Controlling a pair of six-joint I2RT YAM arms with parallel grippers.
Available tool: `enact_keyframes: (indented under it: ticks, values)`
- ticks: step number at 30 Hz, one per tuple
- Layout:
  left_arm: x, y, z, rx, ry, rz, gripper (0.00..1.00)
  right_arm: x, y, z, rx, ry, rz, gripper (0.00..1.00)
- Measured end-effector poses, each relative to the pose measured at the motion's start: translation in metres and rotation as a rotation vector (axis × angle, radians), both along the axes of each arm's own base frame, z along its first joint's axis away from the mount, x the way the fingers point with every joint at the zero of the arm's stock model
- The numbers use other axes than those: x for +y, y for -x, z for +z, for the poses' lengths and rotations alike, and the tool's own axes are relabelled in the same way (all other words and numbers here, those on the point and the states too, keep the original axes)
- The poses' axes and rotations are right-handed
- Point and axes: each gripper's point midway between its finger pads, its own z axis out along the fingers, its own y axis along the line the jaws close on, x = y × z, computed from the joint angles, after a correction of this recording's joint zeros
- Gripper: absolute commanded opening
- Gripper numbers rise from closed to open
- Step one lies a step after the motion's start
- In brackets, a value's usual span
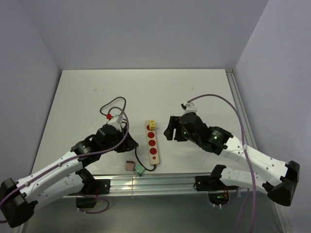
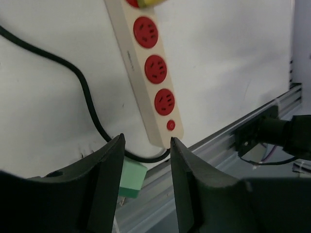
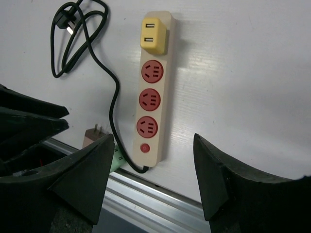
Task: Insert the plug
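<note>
The white counter (image 1: 194, 92) fills the top view, with an aluminium rail (image 1: 160, 183) along its 6 o'clock edge. The left arm (image 1: 53, 172) reaches in from 7 o'clock and the right arm (image 1: 252, 158) from 5 o'clock.

A beige power strip (image 1: 153, 141) (image 2: 130, 58) (image 3: 167, 97) lies flat near the middle, running from 12 to 6 o'clock. It carries four red sockets, three of them unoccupied, and a small red button (image 2: 170, 125) (image 3: 144, 147) at its 6 o'clock end. A yellow adapter (image 1: 151, 124) (image 3: 153, 36) sits in its 12 o'clock end. A black cord (image 1: 116, 104) (image 2: 87, 97) (image 3: 114, 97) leaves the 6 o'clock end and loops off toward 10 o'clock, ending in a black plug (image 3: 63, 20).

The left end effector (image 1: 132, 144) (image 2: 147, 141) hangs at 9 o'clock of the strip. Its jaws are parted by a narrow gap and grip nothing. The right end effector (image 1: 170, 131) (image 3: 154, 138) hangs at 3 o'clock of the strip, jaws spread wide, gripping nothing.

The brown plug (image 1: 129, 165) (image 3: 95, 136) lies on the counter at 9 o'clock of the strip's near end, close to the rail and apart from both end effectors. Its metal prongs show in the right wrist view. A green adapter (image 1: 140, 170) (image 2: 131, 177) (image 3: 116, 158) lies just beside it at 4 o'clock, next to the cord's bend.
</note>
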Motion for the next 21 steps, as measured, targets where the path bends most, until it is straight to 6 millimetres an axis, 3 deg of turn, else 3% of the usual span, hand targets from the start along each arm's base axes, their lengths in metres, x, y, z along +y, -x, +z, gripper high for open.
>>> enact_keyframes:
  ticks: [4,10,14,21]
  values:
    - [-0.013,0.021,-0.026,0.062,-0.089,-0.023,0.48,-0.013,0.011,-0.003,0.007,-0.018,-0.013,0.72]
    - [-0.031,0.07,-0.07,0.106,-0.313,-0.117,0.51,-0.022,0.021,-0.013,0.022,-0.02,-0.016,0.72]
    - [-0.04,0.08,-0.083,0.088,-0.417,-0.128,0.55,-0.025,0.023,-0.013,0.019,-0.022,-0.015,0.72]
    - [-0.048,0.083,-0.084,0.062,-0.437,-0.116,0.56,-0.029,0.026,-0.012,0.007,-0.04,-0.012,0.72]
